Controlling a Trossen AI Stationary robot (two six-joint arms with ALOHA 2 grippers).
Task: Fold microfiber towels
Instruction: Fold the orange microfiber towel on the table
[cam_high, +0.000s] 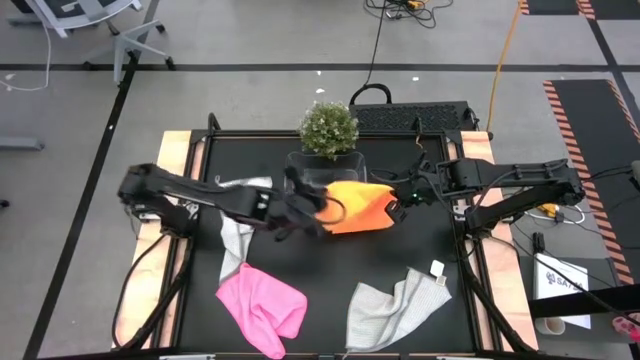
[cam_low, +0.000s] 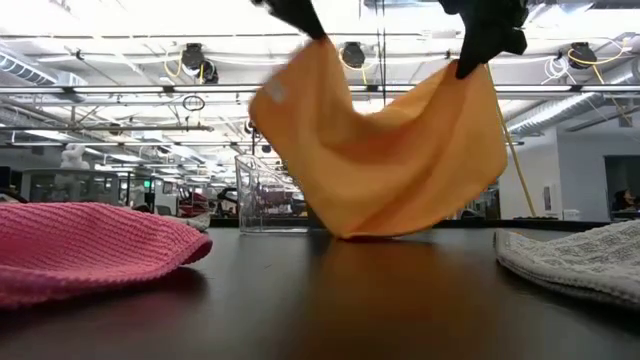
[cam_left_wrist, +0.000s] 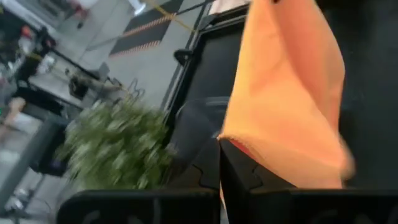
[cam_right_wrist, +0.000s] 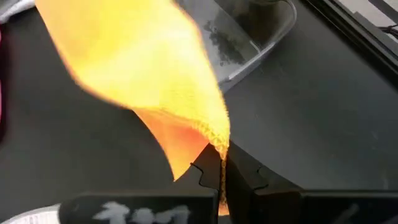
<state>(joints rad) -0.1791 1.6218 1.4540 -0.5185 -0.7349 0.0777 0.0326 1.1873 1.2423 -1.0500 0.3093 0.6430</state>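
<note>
The orange-yellow towel (cam_high: 358, 206) hangs between my two grippers above the table's middle, far half. My left gripper (cam_high: 316, 207) is shut on its left end, my right gripper (cam_high: 397, 207) on its right end. In the low view the orange-yellow towel (cam_low: 390, 160) sags in a curve, its lowest part at or just above the table. The pink towel (cam_high: 262, 305) lies crumpled at the near left. One grey towel (cam_high: 398, 308) lies at the near right, another grey towel (cam_high: 238, 222) lies at the left, partly under my left arm. My left gripper pinches a top corner of the orange towel (cam_left_wrist: 231, 140) between its two fingers, from above. The cloth hangs below the fingers and runs slack toward the other gripper. My right gripper pinches the opposite top corner of the orange towel (cam_right_wrist: 219, 144) between its two fingers, from above. The cloth hangs below it and sags in the middle (cam_low: 370, 225) down to about table height.
A clear plastic tub (cam_high: 320, 166) stands just behind the held towel, with a small green plant (cam_high: 329, 128) at the table's far edge. Wooden strips line the table's left and right sides.
</note>
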